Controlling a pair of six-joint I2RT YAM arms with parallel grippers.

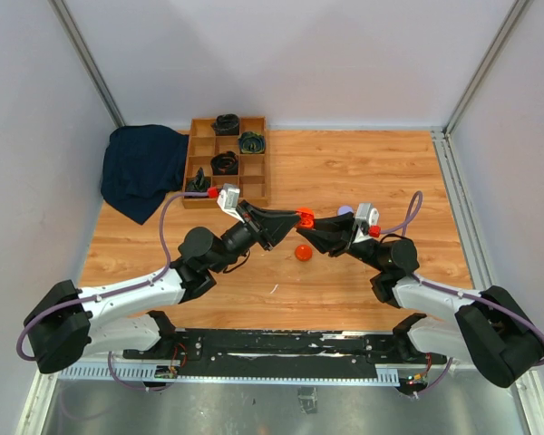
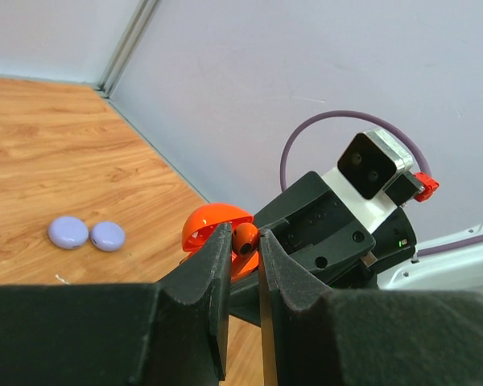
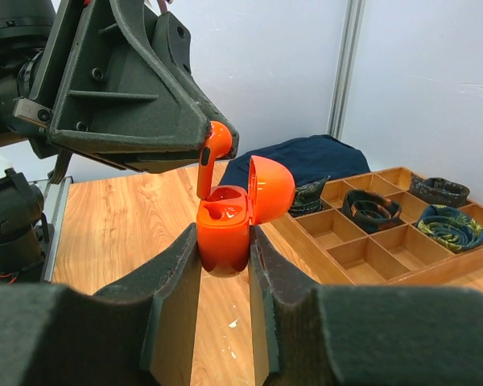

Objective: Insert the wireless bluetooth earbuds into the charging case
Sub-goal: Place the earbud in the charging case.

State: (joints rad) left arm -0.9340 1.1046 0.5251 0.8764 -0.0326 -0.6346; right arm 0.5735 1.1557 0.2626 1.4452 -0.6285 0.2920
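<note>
Orange earbud (image 3: 212,153): bulb up, stem pointing down, tip just over case mouth. Orange case (image 3: 224,233): glossy, upright, lid (image 3: 270,189) swung open, in mid-air.

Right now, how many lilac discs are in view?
2. One lilac disc and a second lilac disc lie side by side on the table in the left wrist view. Others may be hidden from view.

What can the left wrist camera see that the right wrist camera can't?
Only the left wrist view shows two lilac discs on the table. Only the right wrist view shows the wooden tray and the blue cloth. Both show the left gripper pinching the orange earbud over the open case, which the right gripper holds.
</note>
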